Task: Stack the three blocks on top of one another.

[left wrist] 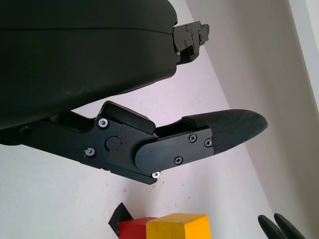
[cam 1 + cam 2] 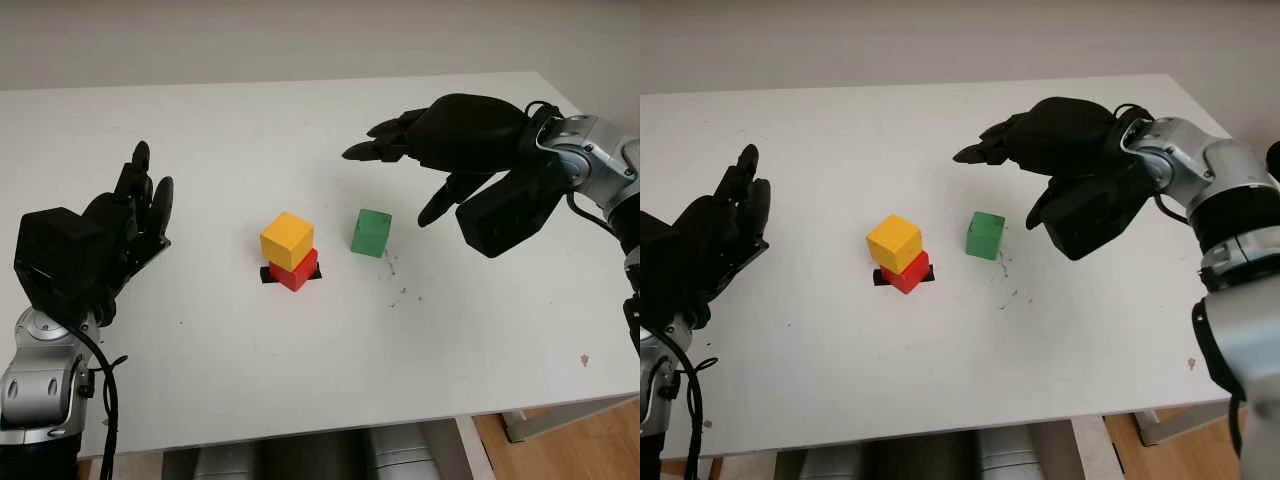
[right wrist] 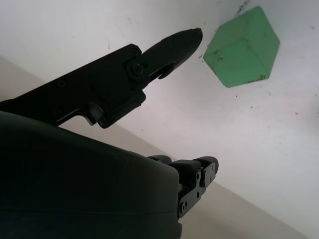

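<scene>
Green wooden cube (image 2: 371, 232) sits alone on the white worktop (image 2: 250, 340), centre frame, just right of the yellow wooden cube (image 2: 287, 239) stacked on the red wooden cube (image 2: 296, 270). Right hand (image 2: 440, 140) hovers upper right, open, holding nothing; left hand (image 2: 125, 225) idles far left, open. Risk: an off-centre placement may topple the stack. No containers present

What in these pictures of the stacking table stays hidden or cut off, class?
- Red block: its top is covered by the yellow block in the eye views, and the left wrist view's edge cuts it off.
- Black marker under the stack: mostly hidden by the red block.
</scene>
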